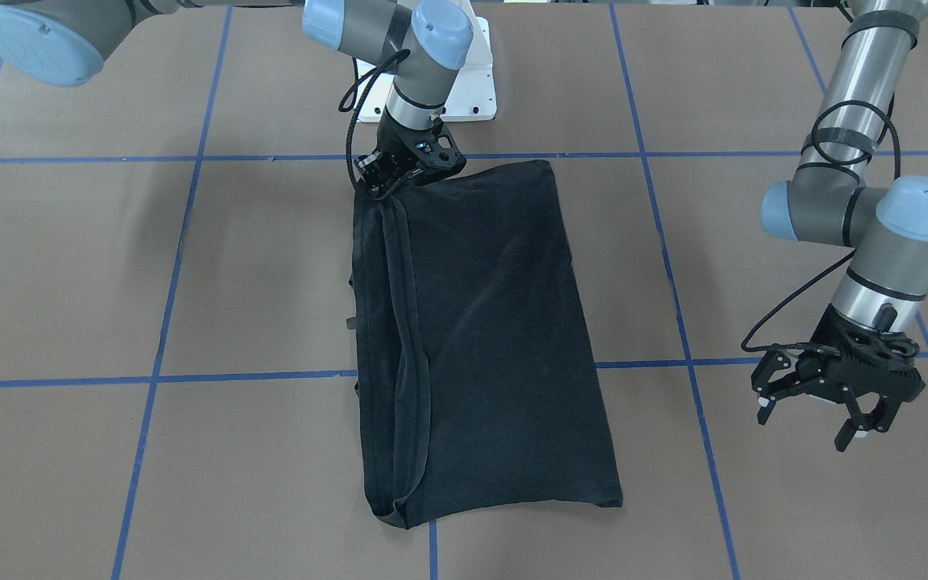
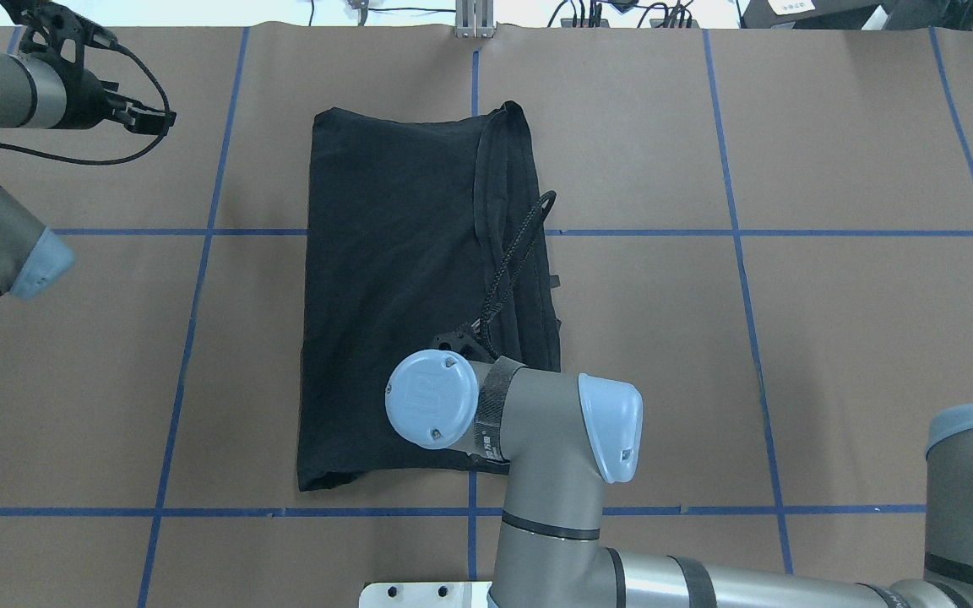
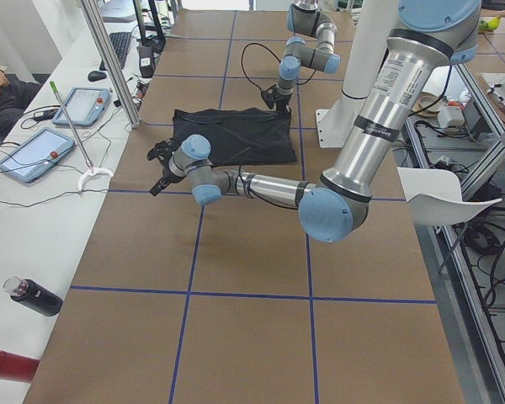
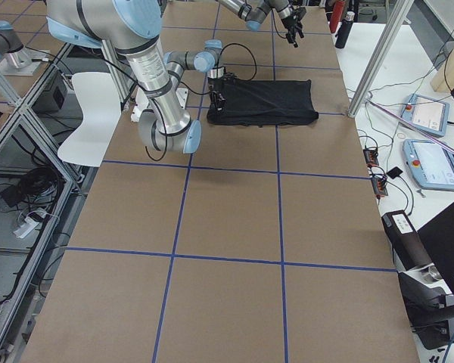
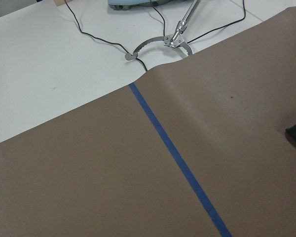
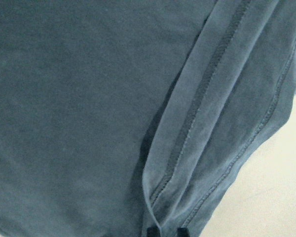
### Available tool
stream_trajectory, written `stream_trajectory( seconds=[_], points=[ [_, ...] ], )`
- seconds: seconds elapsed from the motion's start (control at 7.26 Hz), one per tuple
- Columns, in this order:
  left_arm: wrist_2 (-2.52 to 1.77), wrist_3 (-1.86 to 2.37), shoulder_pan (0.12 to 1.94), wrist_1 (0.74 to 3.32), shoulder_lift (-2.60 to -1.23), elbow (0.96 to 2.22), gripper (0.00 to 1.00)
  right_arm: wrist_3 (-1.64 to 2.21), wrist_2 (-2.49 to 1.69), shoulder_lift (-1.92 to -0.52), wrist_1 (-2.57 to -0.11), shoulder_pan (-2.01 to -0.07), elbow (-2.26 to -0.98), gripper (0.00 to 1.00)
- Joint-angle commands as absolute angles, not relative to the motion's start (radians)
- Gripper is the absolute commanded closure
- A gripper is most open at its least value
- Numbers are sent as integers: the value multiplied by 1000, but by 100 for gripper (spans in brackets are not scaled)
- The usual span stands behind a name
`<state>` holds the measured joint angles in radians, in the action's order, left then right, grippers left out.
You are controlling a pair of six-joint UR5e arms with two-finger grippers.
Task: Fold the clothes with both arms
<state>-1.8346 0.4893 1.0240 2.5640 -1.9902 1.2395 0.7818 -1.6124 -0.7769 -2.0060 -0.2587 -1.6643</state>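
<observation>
The black T-shirt (image 1: pixel 480 338) lies folded into a long rectangle on the brown table, plain side up; its graphic is hidden. It also shows from overhead (image 2: pixel 402 279). My right gripper (image 1: pixel 401 184) sits at the shirt's corner nearest the robot, closing on the bunched hem. In the right wrist view the fingertips (image 6: pixel 150 231) are still apart around the hem fold (image 6: pixel 197 123). From overhead the wrist hides this gripper. My left gripper (image 1: pixel 810 423) is open and empty, well off the shirt's side, above bare table; it also shows from overhead (image 2: pixel 47 21).
The white pedestal base (image 1: pixel 468 93) stands just behind the shirt. Blue tape lines (image 1: pixel 174 266) grid the table paper. The left wrist view shows the paper's edge, a cable and a metal tool (image 5: pixel 175 39). Tablets (image 3: pixel 34 156) and bottles (image 3: pixel 34 295) lie on a side bench.
</observation>
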Motion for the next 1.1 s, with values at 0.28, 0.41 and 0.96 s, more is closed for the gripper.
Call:
stream_trajectory(
  seconds=[0.28, 0.41, 0.96],
  points=[
    [-1835, 489, 1025, 2563, -1993, 1239, 0, 790, -1611, -776, -2013, -258, -1678, 100],
    [-1835, 489, 1023, 2563, -1993, 1241, 0, 792, -1611, -785, -2023, -259, -1709, 100],
    [-1835, 489, 1023, 2562, -1994, 1241, 0, 874, -1603, -989, -2046, -241, -1897, 100]
  ],
)
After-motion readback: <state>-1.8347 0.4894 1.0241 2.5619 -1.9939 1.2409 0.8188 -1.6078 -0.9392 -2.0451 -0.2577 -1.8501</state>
